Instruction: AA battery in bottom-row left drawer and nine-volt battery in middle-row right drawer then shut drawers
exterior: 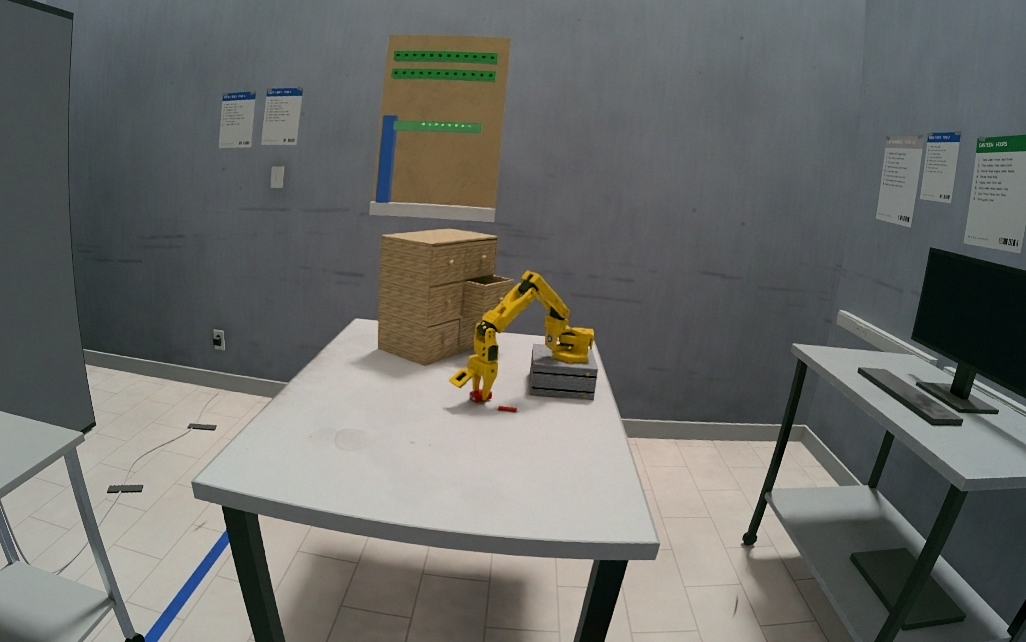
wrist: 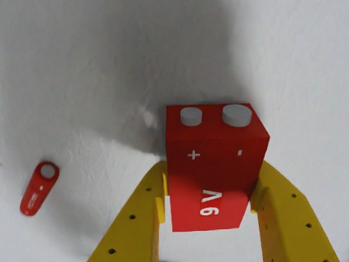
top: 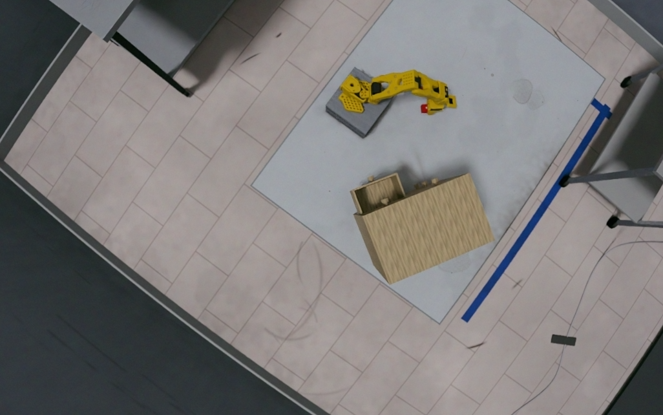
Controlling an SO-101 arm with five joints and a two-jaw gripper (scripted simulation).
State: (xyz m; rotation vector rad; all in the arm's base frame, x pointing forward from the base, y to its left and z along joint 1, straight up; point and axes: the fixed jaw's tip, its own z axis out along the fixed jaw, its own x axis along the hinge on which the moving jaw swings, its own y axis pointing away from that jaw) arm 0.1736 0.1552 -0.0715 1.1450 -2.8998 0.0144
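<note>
Gripper (top: 430,109) (exterior: 478,393) (wrist: 210,201) pinches the red nine-volt battery (top: 424,108) (exterior: 478,396) (wrist: 213,172), at lower centre of the wrist view; its long axis runs up and down there, terminals toward the top. At lower left, the smooth, cylindrical AA battery (exterior: 507,408) (wrist: 39,188) lies slanting on the table (top: 303,170) (exterior: 423,469). In the top view, below centre, the wood-grained chest (top: 428,227) (exterior: 423,295) has one box-shaped drawer (top: 378,193) (exterior: 488,283) pulled out, and its visible inside is bare.

The open drawer (top: 400,187) (exterior: 473,296) leaves a way in from above, though an upper knob (top: 384,201) (exterior: 483,257) seems to overhang its inner end. Low down, the AA battery (exterior: 507,408) (wrist: 39,188) limits room beside the gripper (top: 432,108) (exterior: 479,387) (wrist: 211,192).
</note>
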